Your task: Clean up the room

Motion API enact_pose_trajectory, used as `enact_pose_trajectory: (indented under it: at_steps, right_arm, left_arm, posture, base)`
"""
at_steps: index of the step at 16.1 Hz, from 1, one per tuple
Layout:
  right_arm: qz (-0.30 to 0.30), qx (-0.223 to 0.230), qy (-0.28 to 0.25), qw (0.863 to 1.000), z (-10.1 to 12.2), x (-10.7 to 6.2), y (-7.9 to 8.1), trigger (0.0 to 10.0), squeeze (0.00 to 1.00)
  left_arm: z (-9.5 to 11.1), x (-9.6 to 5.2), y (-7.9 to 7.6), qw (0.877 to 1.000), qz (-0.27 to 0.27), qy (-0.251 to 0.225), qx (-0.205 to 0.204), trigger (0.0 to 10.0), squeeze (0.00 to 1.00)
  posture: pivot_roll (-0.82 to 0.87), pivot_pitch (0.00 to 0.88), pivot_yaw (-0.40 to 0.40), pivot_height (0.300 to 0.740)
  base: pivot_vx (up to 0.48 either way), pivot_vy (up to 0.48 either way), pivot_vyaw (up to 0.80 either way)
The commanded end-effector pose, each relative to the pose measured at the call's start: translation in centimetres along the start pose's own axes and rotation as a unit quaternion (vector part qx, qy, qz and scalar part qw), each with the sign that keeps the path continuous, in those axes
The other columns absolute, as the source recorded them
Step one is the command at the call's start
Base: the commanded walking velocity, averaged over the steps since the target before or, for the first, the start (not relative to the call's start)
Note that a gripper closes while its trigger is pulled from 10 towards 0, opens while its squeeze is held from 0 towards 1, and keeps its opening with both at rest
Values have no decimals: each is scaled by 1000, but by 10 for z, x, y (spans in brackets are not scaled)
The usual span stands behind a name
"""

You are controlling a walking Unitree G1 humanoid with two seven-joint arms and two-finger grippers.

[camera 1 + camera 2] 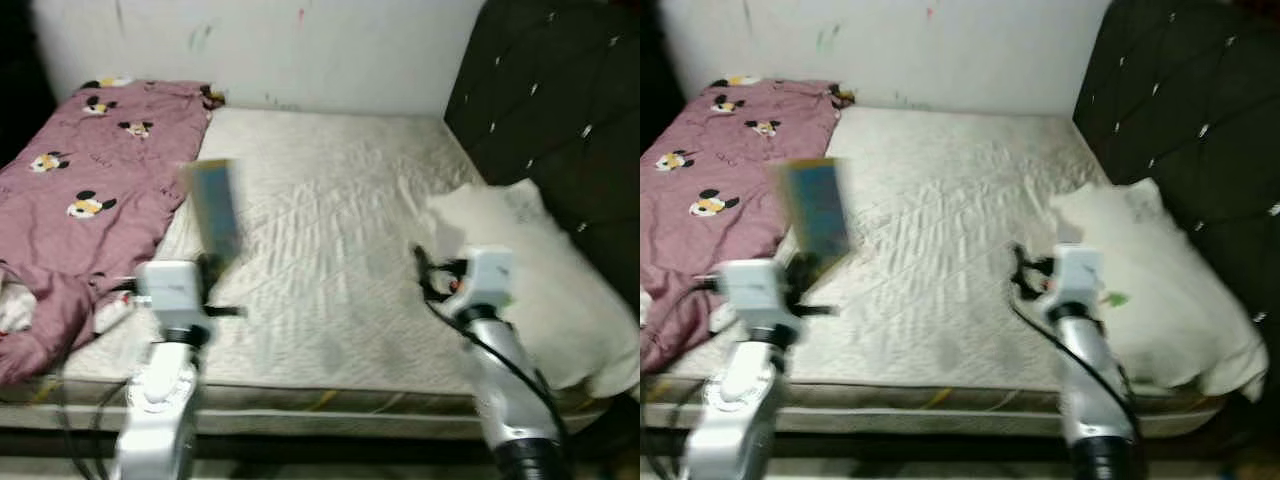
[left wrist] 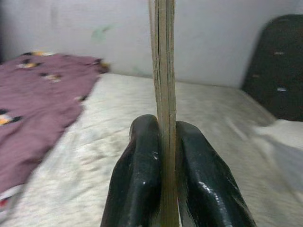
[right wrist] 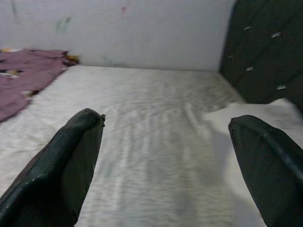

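The bare mattress [image 1: 330, 240] takes up the centre of your head views. A black tufted headboard [image 1: 560, 110] stands at upper right. A pink cartoon-print blanket [image 1: 80, 190] lies heaped along the left edge. A white pillow [image 1: 540, 270] lies at right, against the headboard. Your left claw [image 2: 163, 142] is at lower left, clamped on a thin book [image 1: 215, 210] held upright and edge-on above the mattress near the blanket. Your right claw [image 3: 165, 142] hovers at lower right beside the pillow, fingers spread wide, gripping nothing.
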State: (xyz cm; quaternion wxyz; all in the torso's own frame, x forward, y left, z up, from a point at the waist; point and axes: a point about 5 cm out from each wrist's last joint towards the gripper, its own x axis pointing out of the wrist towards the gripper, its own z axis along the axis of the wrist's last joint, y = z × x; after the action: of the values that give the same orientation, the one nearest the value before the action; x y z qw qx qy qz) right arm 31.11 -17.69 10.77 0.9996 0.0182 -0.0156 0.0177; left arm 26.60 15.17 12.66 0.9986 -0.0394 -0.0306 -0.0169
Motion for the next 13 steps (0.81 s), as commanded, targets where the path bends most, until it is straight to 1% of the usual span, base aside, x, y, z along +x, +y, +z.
enact_pose_trajectory:
  at_steps: [1, 4, 7, 9, 10, 11, 13]
  right_arm:
    - [7, 4, -14, 1000, 6, 5, 7, 10000, 0]
    - [6, -2, -17, 1000, 7, 10, 7, 10000, 0]
    - [2, -10, -26, 1000, 13, 18, 3, 10000, 0]
    - [-6, -18, -46, 999, 23, 24, -2, 10000, 0]
    - [-12, -30, -65, 997, 30, 23, -6, 10000, 0]
    - [-13, -33, -67, 997, 32, 24, -7, 10000, 0]
    - [-27, -39, -84, 995, 40, 26, -14, 10000, 0]
  left_arm:
    - [13, 3, 7, 999, 11, -34, 9, 10000, 0]
    - [16, 8, 4, 999, 7, -43, 0, 10000, 0]
    - [21, 21, 2, 998, 2, -55, -4, 10000, 0]
    - [26, 31, -1, 998, 0, -62, -10, 10000, 0]
    - [29, 31, -4, 998, -4, -66, -17, 10000, 0]
    - [30, 33, -5, 998, -6, -67, -18, 10000, 0]
    - [33, 37, -7, 997, -22, -71, -13, 10000, 0]
  posture:
    - [26, 0, -44, 740]
    - [21, 0, -44, 740]
    - [1, 0, -42, 740]
    - [-23, 0, -26, 740]
    - [-41, 0, -14, 740]
    - [-44, 0, -11, 740]
    - [-54, 0, -7, 740]
  base:
    - [0, 0, 0]
    - [0, 0, 0]
    - [0, 0, 0]
    - [0, 0, 0]
    - [0, 0, 0]
    - [0, 0, 0]
    - [0, 0, 0]
